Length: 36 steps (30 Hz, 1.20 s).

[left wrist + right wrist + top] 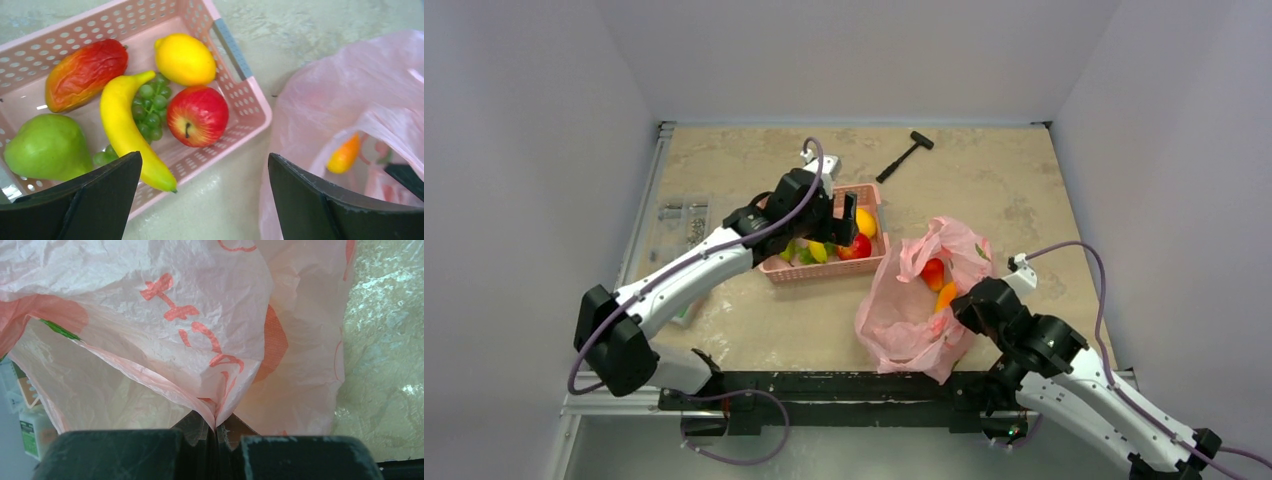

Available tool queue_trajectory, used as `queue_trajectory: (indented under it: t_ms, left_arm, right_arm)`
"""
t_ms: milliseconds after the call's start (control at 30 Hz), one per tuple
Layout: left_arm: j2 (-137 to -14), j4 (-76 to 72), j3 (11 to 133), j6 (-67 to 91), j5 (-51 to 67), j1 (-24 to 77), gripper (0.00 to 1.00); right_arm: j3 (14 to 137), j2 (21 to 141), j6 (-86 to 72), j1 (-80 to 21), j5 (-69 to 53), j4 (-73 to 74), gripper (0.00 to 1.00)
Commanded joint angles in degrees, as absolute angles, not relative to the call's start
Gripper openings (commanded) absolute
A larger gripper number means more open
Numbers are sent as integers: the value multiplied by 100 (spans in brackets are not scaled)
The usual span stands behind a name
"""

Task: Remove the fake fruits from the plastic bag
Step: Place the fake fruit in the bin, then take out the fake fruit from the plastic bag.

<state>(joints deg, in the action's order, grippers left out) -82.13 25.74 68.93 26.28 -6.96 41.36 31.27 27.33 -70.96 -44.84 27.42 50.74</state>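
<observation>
Right wrist: right gripper (216, 429) pinching plastic bag (200, 300), left gripper (204, 172) spread above basket (252, 97); risks thin film slipping, shutting the mouth.

Soft, even overhead light keeps every view bright, with faint shadows on the desk (984, 180), small glare spots on the apple (197, 115), and a glow through the plastic bag (210, 300).

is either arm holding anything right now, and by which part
The right jaws pinch the plastic bag by a fold of its film; the left jaws stand open over the basket, holding nothing.
</observation>
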Motion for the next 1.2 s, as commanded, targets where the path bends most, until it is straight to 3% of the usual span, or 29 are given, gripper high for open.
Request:
queue_trajectory:
  t_ms: [0,200,333,533,767,967,1167]
  left_arm:
    - [-7433,2213,6419,2896,398,4118,96]
    - [-6325,336,4681,3721,1979,4278,91]
    - [-6056,-221,4270,3400,2055,5336,88]
    - [-6231,-1254,3812,3376,667,6873,79]
    - [-7245,-1911,4063,3641,-605,7465,64]
    - [-7922,-1858,4323,3539,-1574,7689,66]
    - [-8181,-708,4747,4457,-2903,7659,72]
  right_arm:
    - [3248,2760,-6769,-4469,2649,4581,0]
    - [3089,2848,-6294,-4471,2087,4130,0]
    - [3203,2925,-6206,-4474,1984,4377,0]
    - [3150,2834,-5691,-4474,1528,4443,0]
    - [2768,2348,-5263,-4471,809,3968,0]
    - [2588,2066,-5203,-4470,670,3799,0]
    - [2434,2125,-5171,-4474,690,3528,0]
